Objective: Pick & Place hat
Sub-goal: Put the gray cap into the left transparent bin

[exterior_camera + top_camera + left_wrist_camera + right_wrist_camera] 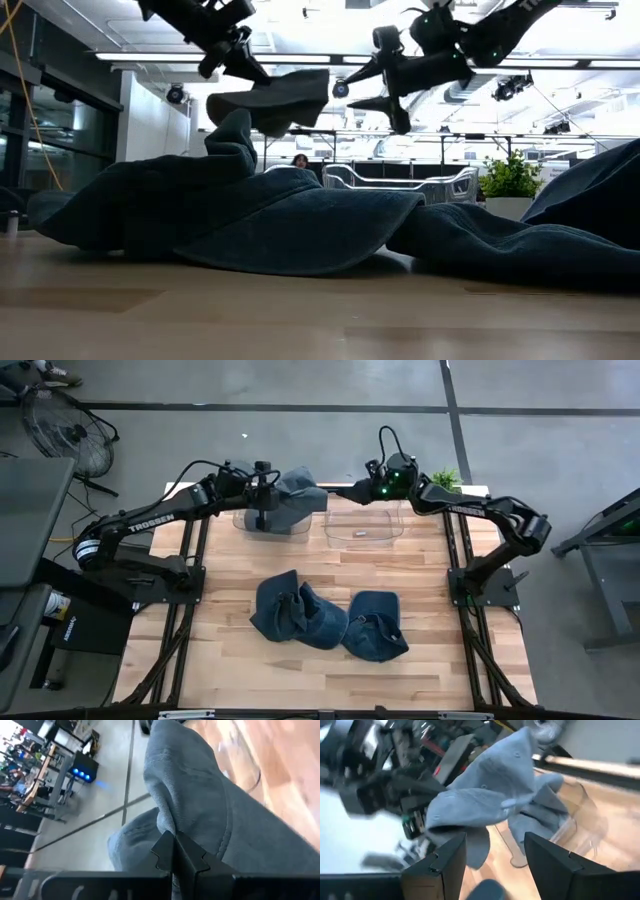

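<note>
Closest to you on the wooden table (400, 585), three dark blue hats lie together: two overlapping toward the left and one (376, 625) just beside them on the right, their edges touching. In the low view these three fill the frame and block most of the table behind them.

Farther back, two clear bins sit side by side at the table's far edge. The right bin (366, 526) holds only one small pale item that you cannot make out. The left bin (268, 520) is mostly covered from above by the arm and the hat it carries, so you cannot tell what is inside.

Your left gripper (272, 487) is clenched on a grey-blue hat (296, 493), holding it in the air over the left bin; the left wrist view shows the fingers pinched together on a fold of the fabric. The right gripper (345, 491) hovers at the hat's far side with its fingers (442, 865) spread apart, the cloth beyond their tips and not clearly touched. A potted plant (448, 479) stands behind the right arm.
</note>
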Robot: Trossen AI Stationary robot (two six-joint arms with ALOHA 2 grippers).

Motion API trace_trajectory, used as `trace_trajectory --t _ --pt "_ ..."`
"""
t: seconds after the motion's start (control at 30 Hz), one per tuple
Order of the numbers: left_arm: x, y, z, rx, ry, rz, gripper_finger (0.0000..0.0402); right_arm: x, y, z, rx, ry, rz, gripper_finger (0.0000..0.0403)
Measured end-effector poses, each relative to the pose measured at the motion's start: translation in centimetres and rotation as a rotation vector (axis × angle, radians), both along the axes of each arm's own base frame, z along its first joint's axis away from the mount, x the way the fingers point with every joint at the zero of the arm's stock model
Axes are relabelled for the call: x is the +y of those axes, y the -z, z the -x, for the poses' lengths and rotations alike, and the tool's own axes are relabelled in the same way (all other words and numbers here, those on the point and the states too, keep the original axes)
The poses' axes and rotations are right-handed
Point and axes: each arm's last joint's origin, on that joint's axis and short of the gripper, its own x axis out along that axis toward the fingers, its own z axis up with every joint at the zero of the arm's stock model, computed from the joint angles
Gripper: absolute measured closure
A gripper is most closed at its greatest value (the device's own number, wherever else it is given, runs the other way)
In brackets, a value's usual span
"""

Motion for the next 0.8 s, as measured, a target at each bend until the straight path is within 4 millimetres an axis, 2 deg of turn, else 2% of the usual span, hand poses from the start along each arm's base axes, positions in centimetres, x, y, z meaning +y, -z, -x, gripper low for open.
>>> trace_trajectory --t 0.2,0.5,0.63,0.8 --pt "-0.1 -1.0 -0.1 -0.096 -0.008 0.102 0.0402 -0.2 -0.4 0.0 0.013 -0.085 0.516 0.0187" --pt "-0.3 -4.8 0.1 -0.243 -0.018 0.199 0.0402 0.0 -1.3 0.2 0.082 -0.163 1.233 0.0174" --pt "-0.5 -5.8 0.3 -0.273 -0.028 0.253 0.0402 0.5 -2.2 -0.3 0.078 -0.076 1.394 0.0173" --pt "-0.7 -7.0 0.4 -0.334 0.006 0.328 0.0402 1.0 -3.0 -0.7 0.026 -0.029 1.47 0.0173"
